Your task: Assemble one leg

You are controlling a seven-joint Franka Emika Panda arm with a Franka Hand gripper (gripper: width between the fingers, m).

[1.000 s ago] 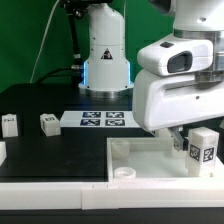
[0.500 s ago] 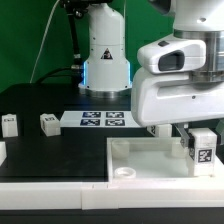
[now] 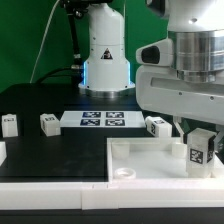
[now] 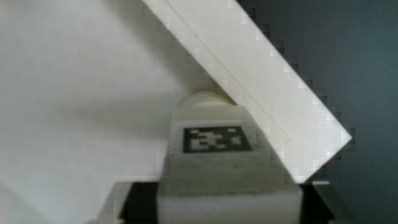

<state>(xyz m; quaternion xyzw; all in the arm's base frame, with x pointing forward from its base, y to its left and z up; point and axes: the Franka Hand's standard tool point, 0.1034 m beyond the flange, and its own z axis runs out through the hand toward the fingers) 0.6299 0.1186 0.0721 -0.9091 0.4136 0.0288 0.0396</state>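
Note:
My gripper (image 3: 199,140) is shut on a white leg (image 3: 200,150) with a marker tag on its face. It holds the leg upright over the right part of the large white panel (image 3: 150,160), close to the panel's raised edge. In the wrist view the leg (image 4: 221,150) sits between my fingers (image 4: 139,200), its rounded tip pointing at the panel's surface (image 4: 89,90) next to the rim (image 4: 249,70). Four more legs lie on the table: three in the exterior view's left (image 3: 9,124) (image 3: 49,123), one behind the panel (image 3: 157,126).
The marker board (image 3: 100,119) lies flat at the back of the black table. The robot's white base (image 3: 105,50) stands behind it. A round socket (image 3: 124,172) shows at the panel's near corner.
My gripper has shut on the leg, and the leg that lies behind the panel has come into view.

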